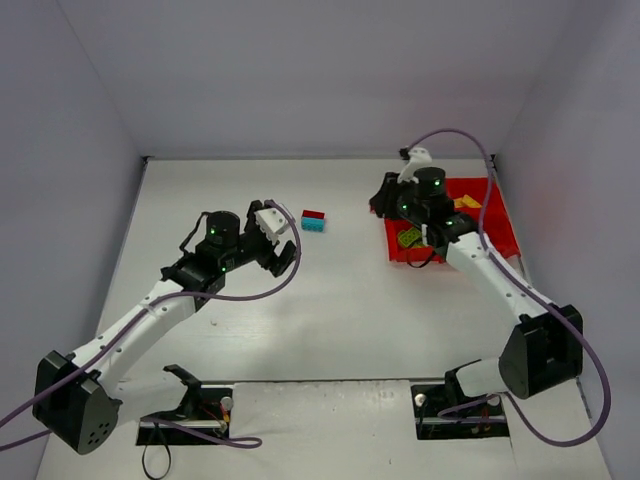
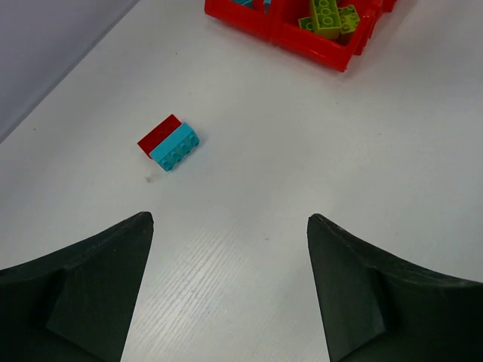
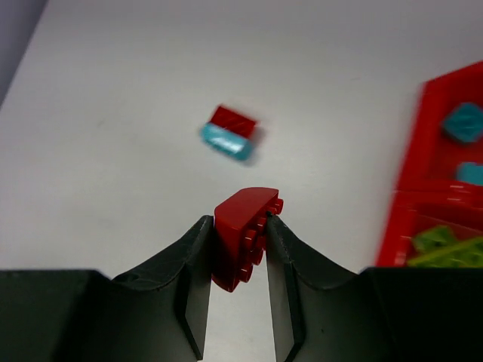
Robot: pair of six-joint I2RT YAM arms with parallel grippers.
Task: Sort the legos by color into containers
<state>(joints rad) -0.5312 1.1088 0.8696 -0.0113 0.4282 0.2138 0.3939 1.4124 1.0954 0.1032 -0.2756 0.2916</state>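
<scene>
The right gripper (image 3: 236,230) pinched a red brick (image 3: 243,211) at lower centre, short of the red tray (image 3: 407,196) at right, where its thin edge grip risked a drop, while the left gripper (image 2: 230,226) gaped wide and empty.

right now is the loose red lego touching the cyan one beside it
Touching. Left wrist view shows red lego and cyan lego flush side to side, no gap.

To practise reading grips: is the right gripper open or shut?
Shut on a red brick. In the wrist view, the right gripper has both fingers pressed against the brick's sides.
</scene>
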